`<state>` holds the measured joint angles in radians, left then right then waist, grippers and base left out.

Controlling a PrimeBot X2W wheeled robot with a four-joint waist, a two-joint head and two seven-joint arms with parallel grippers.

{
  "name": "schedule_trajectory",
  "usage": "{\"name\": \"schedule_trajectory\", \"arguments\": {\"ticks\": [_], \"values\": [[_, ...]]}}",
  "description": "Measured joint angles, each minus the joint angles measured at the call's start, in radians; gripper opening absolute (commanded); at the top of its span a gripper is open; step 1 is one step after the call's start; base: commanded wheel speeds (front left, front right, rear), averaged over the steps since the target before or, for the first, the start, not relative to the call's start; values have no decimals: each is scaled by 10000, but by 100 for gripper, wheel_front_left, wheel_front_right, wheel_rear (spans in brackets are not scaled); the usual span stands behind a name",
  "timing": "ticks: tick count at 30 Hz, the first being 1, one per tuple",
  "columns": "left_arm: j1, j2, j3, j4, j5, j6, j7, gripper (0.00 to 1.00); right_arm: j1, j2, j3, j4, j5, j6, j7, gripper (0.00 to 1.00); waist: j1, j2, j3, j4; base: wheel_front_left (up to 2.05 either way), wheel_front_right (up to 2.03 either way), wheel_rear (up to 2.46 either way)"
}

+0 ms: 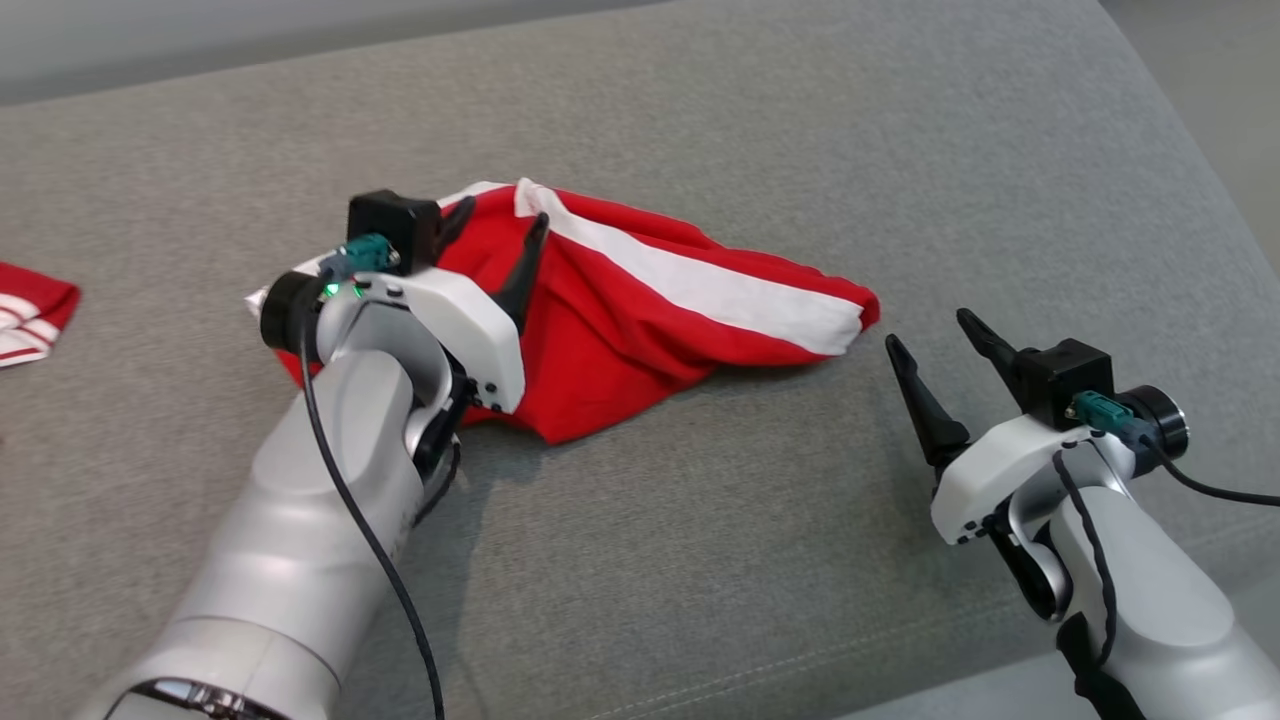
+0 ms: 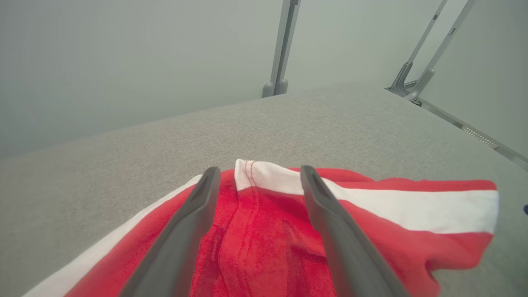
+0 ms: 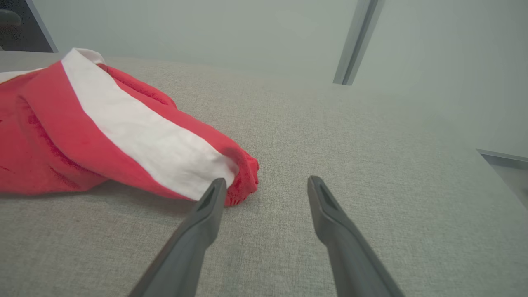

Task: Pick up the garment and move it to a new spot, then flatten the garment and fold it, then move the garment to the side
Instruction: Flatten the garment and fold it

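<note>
The limp red-and-white striped cloth garment (image 1: 640, 320) lies crumpled on the grey upholstered surface (image 1: 800, 120), left claw (image 1: 506, 210) spread open over it, right claw (image 1: 928, 328) open just beside. Likely light, floppy; best pinched at hems.

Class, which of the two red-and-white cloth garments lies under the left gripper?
The large crumpled garment at centre; the small striped one sits alone, far left.

Lies crumpled on grey fabric surface (image 1: 700, 560): red garment (image 1: 620, 330) with a broad white stripe, bunched in loose folds, tapering rightward to a rounded end.
</note>
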<state>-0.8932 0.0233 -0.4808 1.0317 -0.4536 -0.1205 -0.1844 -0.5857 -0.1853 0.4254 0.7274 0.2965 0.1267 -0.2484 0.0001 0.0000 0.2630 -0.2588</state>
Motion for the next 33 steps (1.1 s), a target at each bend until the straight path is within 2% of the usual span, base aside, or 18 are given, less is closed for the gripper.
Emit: {"name": "schedule_trajectory", "arguments": {"ticks": [6, 14, 20, 21, 22, 23, 28, 33], "values": [[-755, -2, 255, 821, -593, 192, -107, 100, -20, 268, 94, -395, 2, 0, 0, 100, -1, 0, 499, -669, 0, 0, 0], [-1217, 92, 276, 1929, -593, 529, -125, 100, -74, 573, 337, -619, 36, 0, 0, 100, 0, 0, 837, -1322, 0, 0, 0], [-1240, 299, 198, 2408, -573, 871, 165, 100, -106, 571, 343, -617, 127, 0, 0, 100, 0, 0, 930, -1619, 0, 0, 0], [-1240, 318, 163, 2428, -570, 874, 153, 95, -108, 573, 345, -617, 127, 0, 0, 100, 0, 0, 937, -1650, 0, 0, 0], [-1240, 328, 134, 2429, -570, 872, 138, 35, -112, 575, 341, -619, 128, 0, 0, 100, 0, 0, 941, -1673, 0, 0, 0], [-1240, 318, 134, 2429, -570, 865, 25, 0, -114, 571, 332, -619, 134, 0, 0, 100, 0, 0, 945, -1682, 0, 0, 0], [-1243, 307, 79, 2268, -479, 865, -520, 0, -120, 552, 144, -650, 171, 0, 0, 100, 0, 0, 902, -1498, 0, 0, 0], [-1208, 339, 211, 1248, -412, 1060, -639, 0, -150, 481, 27, -660, 171, 0, 0, 100, 0, 0, 753, -974, 0, 0, 0]]}}
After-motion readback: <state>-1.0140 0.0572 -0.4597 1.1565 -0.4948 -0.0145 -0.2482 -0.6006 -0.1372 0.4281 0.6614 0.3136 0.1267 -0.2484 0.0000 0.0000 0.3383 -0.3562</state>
